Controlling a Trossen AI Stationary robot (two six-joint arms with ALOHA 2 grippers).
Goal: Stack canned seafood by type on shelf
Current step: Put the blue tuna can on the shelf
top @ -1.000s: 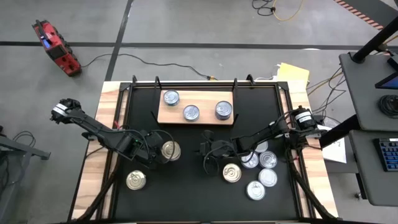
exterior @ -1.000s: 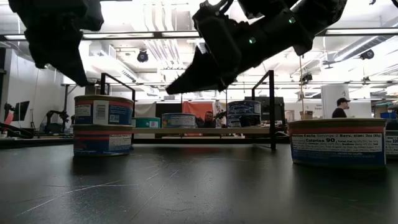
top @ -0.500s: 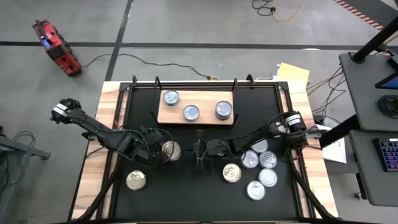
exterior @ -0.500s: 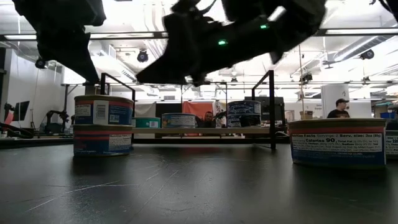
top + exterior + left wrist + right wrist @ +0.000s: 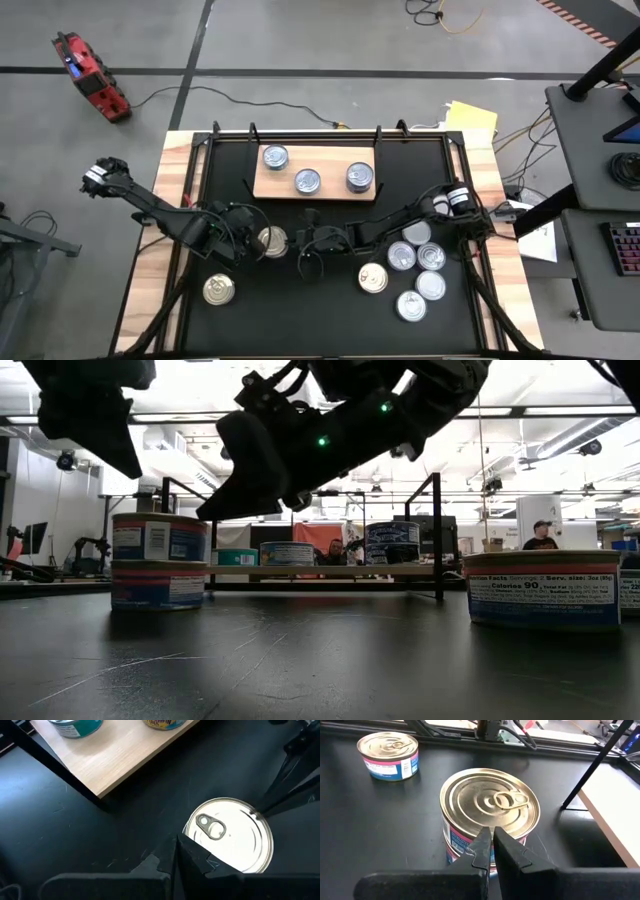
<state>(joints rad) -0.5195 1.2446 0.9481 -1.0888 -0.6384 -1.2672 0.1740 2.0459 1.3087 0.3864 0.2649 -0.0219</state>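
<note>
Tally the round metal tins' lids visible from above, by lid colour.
Silver-topped round metal tins: 8
Gold-topped round metal tins: 3
Total: 11 lids showing

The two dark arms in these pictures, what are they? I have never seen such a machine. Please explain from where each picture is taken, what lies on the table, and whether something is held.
They are two robot arms, each ending in two-finger jaws. One picture looks straight down on the table, one looks level across its top, and two come from cameras on the wrists. The left arm and the right arm meet at a stack of two cans on the black table, one from each side. Both pairs of jaws are shut and hold nothing. On the wooden shelf stand four cans, two of them stacked. Several loose cans stand elsewhere, most near the right arm.
</note>
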